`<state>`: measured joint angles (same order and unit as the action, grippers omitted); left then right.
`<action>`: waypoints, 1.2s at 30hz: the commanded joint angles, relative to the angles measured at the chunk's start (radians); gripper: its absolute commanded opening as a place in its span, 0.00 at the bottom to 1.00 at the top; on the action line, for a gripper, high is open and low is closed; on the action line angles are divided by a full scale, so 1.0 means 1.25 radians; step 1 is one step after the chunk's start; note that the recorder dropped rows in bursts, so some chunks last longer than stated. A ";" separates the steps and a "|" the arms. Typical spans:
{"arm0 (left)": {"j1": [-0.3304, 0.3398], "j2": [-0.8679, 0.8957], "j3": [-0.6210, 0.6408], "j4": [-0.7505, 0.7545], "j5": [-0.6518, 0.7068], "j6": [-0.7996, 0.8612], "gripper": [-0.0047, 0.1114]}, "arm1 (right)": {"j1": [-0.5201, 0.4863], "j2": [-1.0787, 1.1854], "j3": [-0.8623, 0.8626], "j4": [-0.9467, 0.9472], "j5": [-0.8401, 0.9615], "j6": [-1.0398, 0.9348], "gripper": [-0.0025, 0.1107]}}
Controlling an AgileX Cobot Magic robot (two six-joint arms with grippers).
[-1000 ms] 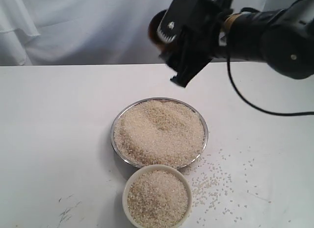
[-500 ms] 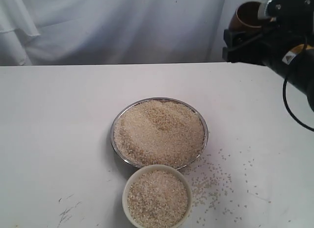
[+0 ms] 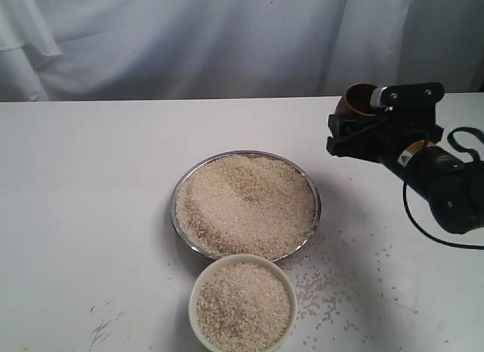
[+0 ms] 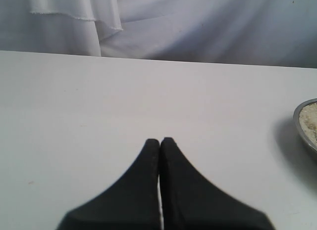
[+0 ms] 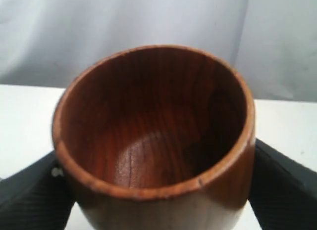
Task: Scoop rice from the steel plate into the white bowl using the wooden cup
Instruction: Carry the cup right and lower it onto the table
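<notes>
The steel plate (image 3: 312, 187) sits mid-table, heaped with rice (image 3: 246, 204). Just in front of it stands the white bowl (image 3: 242, 261), filled with rice nearly to the rim. At the right, my right gripper (image 3: 361, 125) is shut on the wooden cup (image 3: 358, 102), holding it upright and in the air above the table, apart from the plate. The cup (image 5: 153, 136) fills the right wrist view and is empty inside, with a black finger (image 5: 282, 185) on either side. My left gripper (image 4: 160, 141) is shut on nothing over bare table; the plate's rim (image 4: 302, 128) shows at that view's edge.
Loose grains (image 3: 329, 280) are scattered on the white table to the right of the bowl and plate. A white cloth backdrop (image 3: 189, 42) hangs behind the table. The right arm's black cable (image 3: 431, 231) loops over the table at the right.
The right arm has swung from high above the plate's far side to the right and then downward, carrying the cup, which has turned upright. Plate, bowl and rice have not moved.
</notes>
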<state>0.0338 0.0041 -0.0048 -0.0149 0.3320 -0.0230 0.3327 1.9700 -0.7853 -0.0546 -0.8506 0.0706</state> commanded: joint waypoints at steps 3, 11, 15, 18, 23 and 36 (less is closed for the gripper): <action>0.001 -0.003 0.004 0.001 -0.011 0.000 0.04 | -0.005 0.080 -0.002 -0.006 -0.031 0.003 0.02; 0.001 -0.003 0.004 0.001 -0.011 0.000 0.04 | -0.005 0.129 -0.014 -0.008 -0.037 0.000 0.02; 0.001 -0.003 0.004 0.001 -0.011 0.000 0.04 | -0.005 0.131 -0.014 -0.024 -0.037 0.007 0.02; 0.001 -0.003 0.004 0.001 -0.011 0.000 0.04 | -0.005 0.131 -0.014 -0.081 -0.037 0.009 0.02; 0.001 -0.003 0.004 0.001 -0.011 0.000 0.04 | -0.005 0.164 -0.014 -0.096 -0.038 0.048 0.10; 0.001 -0.003 0.004 0.001 -0.011 0.000 0.04 | -0.005 0.183 -0.014 -0.123 0.000 0.047 0.73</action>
<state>0.0338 0.0041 -0.0048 -0.0149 0.3320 -0.0230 0.3265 2.1897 -0.8016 -0.2211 -0.8809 0.1278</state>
